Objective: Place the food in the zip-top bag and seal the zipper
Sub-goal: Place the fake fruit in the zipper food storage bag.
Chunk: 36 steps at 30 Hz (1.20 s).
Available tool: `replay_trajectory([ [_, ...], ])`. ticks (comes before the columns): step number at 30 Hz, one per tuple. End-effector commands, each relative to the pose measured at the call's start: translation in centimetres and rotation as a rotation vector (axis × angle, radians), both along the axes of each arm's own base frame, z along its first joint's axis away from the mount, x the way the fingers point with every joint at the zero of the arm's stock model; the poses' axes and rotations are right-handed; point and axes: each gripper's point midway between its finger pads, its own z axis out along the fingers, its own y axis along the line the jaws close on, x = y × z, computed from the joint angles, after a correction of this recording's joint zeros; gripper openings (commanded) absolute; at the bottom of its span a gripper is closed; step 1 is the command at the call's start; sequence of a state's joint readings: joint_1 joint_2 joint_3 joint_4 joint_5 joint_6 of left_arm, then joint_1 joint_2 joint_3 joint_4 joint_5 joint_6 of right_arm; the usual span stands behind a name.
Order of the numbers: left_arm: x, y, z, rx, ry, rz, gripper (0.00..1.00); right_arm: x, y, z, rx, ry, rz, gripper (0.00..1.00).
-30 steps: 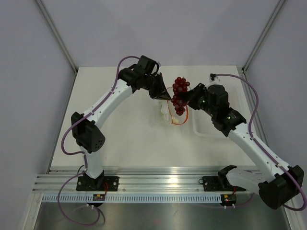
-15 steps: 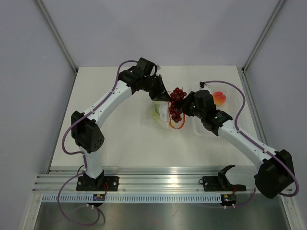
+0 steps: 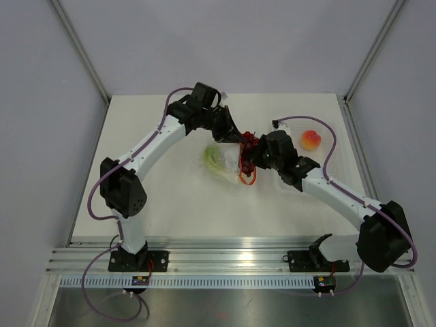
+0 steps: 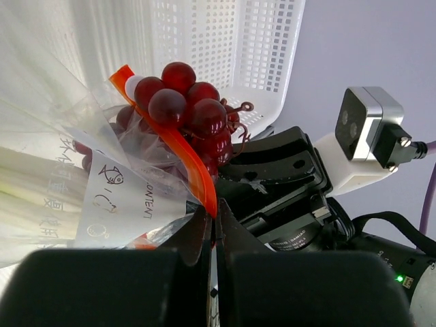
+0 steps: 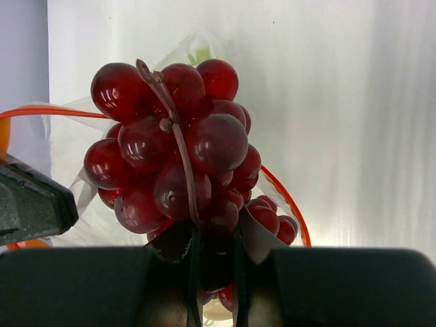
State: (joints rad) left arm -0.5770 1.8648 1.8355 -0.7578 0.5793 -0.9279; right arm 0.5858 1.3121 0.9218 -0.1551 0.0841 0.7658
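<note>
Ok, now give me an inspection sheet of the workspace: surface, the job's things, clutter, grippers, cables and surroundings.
Surface: white table; arms bolted to a rail at its near edge.
Job's things: grapes at the mouth of the zip-top bag; zipper unsealed; green stalks inside the bag; peach not bagged yet.
Clutter: clear tray, holding the peach.
Grippers: left gripper shut on the bag's zipper edge; right gripper shut on the grapes.
Cables: a purple cable along each arm, away from the food.
Surroundings: grey walls; nothing else seen.
</note>
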Motion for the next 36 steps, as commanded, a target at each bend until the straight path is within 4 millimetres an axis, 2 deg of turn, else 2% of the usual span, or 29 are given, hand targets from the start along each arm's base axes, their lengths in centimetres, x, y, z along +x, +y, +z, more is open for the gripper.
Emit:
replay_trajectory([
  [1, -0.8, -0.2, 5.9, -0.149, -0.111, -0.035, 0.00, -0.4, 0.5, 0.5, -0.032, -0.023, 0.046, 0.00],
  [6, -0.2, 0.0, 5.3, -0.150, -0.101, -0.026, 0.00, -2.2, 1.8, 2.7, -0.020, -0.083, 0.155, 0.00],
  [8, -0.1, 0.0, 5.3, -0.154, -0.100, -0.026, 0.00, -3.0, 2.4, 2.8, -0.049, -0.084, 0.202, 0.00],
  [19, 0.0, 0.0, 6.0, -0.201, -0.099, -0.025, 0.00, -6.1, 4.5, -1.0, -0.157, 0.027, 0.363, 0.00],
  [22, -0.1, 0.4, 6.1, -0.213, -0.100, -0.023, 0.00, -6.4, 4.5, -1.8, -0.176, 0.044, 0.369, 0.00],
  [26, -0.4, 0.6, 6.1, -0.225, -0.097, -0.027, 0.00, -6.6, 4.2, -1.6, -0.177, 0.034, 0.366, 0.00],
  [34, -1.2, 0.7, 7.1, -0.259, -0.117, -0.057, 0.00, -6.3, 4.2, 0.2, -0.154, -0.001, 0.349, 0.00],
  [36, -1.8, 0.8, 7.5, -0.272, -0.122, -0.076, 0.00, -5.5, 4.2, 1.1, -0.143, -0.027, 0.308, 0.00],
])
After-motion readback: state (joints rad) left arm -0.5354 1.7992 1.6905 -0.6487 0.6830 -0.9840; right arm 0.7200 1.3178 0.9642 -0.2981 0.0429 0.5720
